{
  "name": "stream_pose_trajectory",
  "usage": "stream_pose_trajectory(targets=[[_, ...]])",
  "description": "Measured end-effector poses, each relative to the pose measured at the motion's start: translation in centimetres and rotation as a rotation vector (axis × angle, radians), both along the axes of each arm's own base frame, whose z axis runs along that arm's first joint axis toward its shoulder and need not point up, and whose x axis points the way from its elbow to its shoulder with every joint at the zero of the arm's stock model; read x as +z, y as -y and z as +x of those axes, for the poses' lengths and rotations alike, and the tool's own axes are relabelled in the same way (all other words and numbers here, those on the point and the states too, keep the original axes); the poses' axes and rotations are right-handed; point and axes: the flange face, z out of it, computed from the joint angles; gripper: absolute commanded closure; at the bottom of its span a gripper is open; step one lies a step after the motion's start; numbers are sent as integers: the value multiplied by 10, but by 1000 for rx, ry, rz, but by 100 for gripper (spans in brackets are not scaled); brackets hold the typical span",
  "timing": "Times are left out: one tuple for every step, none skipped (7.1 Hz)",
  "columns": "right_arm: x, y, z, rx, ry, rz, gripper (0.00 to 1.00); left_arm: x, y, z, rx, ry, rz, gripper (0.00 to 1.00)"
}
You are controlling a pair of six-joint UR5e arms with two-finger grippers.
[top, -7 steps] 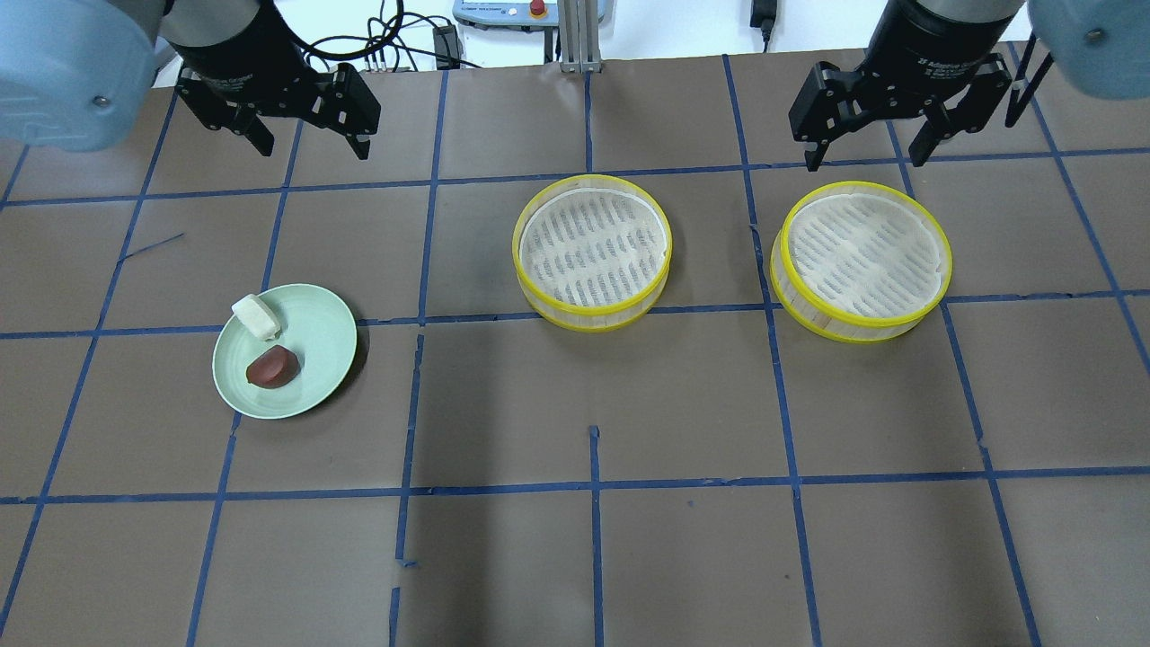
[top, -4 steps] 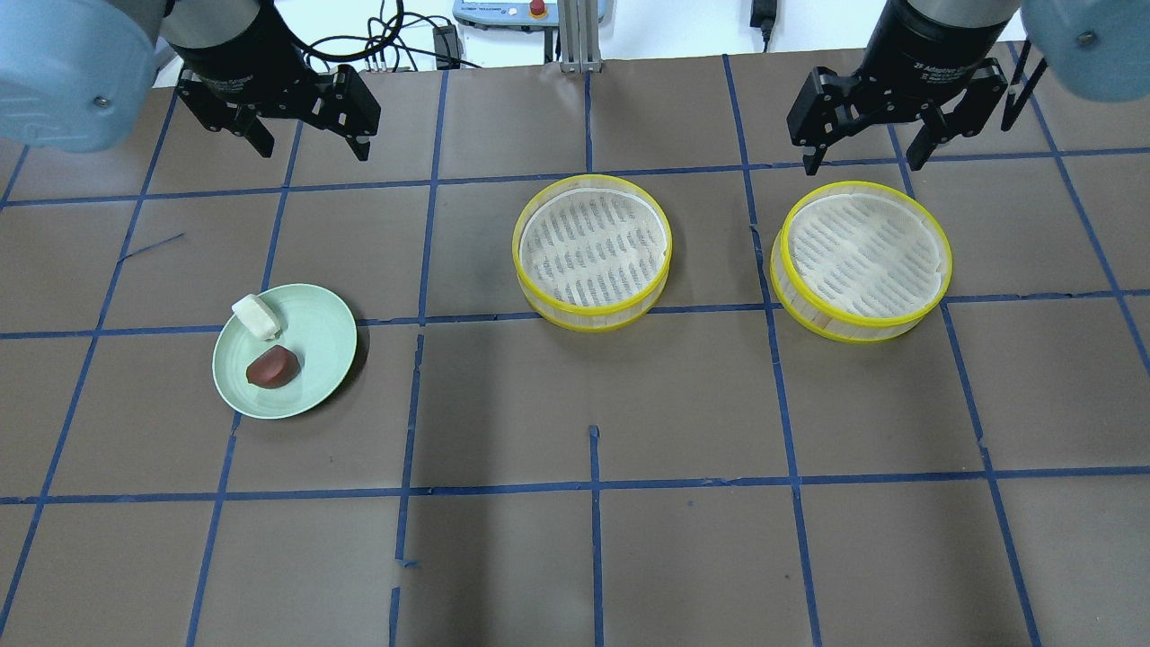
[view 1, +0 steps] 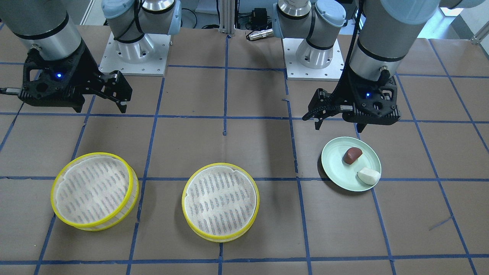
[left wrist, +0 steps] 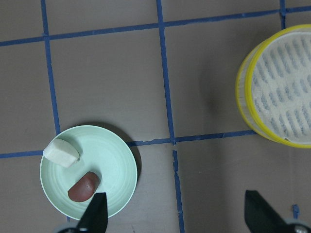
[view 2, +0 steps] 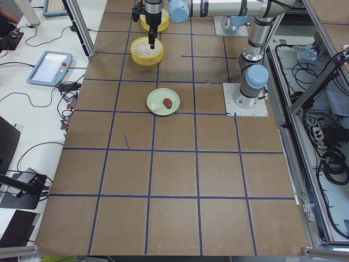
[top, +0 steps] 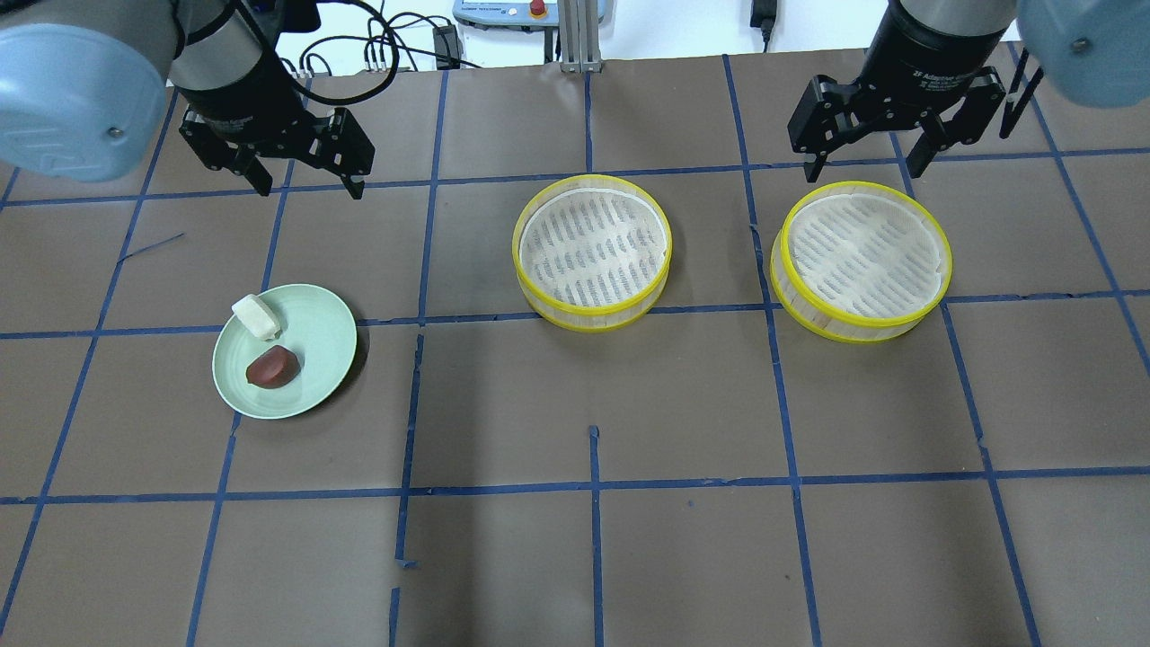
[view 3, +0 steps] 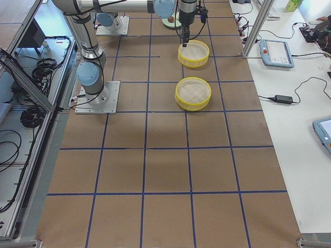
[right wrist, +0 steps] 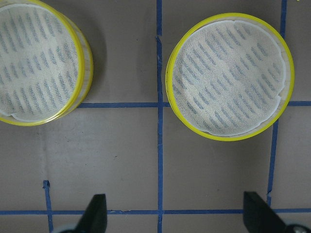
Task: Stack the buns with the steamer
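A white bun [top: 256,316] and a reddish-brown bun [top: 272,367] lie on a pale green plate [top: 316,346] at the left of the overhead view. They also show in the front view, white [view 1: 368,176] and brown [view 1: 352,155], and in the left wrist view, white [left wrist: 61,152] and brown [left wrist: 84,186]. Two empty yellow-rimmed steamers stand apart, one in the middle [top: 593,247] and one at the right [top: 862,256]. My left gripper [top: 310,184] is open and empty, high above the table beyond the plate. My right gripper [top: 864,162] is open and empty by the right steamer's far rim.
The table is brown paper with a blue tape grid. The two arm bases [view 1: 133,49] stand at the table's edge. Cables and a control box [top: 503,13] lie past the far edge. A tablet [view 2: 52,66] lies off the table.
My left gripper has moved down the overhead view, nearer the plate. My right gripper has shifted only slightly. The buns, plate and steamers have not moved.
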Motion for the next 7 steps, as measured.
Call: stream_pose_trajectory(targets=[[-3, 0, -2, -4, 1, 6, 0, -25, 1, 34, 29, -17, 47, 0], [-6, 1, -7, 0, 1, 8, 0, -54, 5, 67, 25, -45, 76, 0], [-11, 3, -17, 0, 2, 10, 0, -86, 11, 98, -7, -73, 90, 0], [-20, 12, -38, -19, 1, 8, 0, -121, 19, 128, -36, -93, 113, 0], [-35, 28, -74, -46, -20, 6, 0, -157, 28, 155, -40, -105, 135, 0], [-54, 47, -120, -65, -52, 1, 0, -185, 34, 173, -33, -112, 152, 3], [-75, 63, -159, -79, -70, -11, 0, -205, 40, 183, -27, -109, 152, 3]])
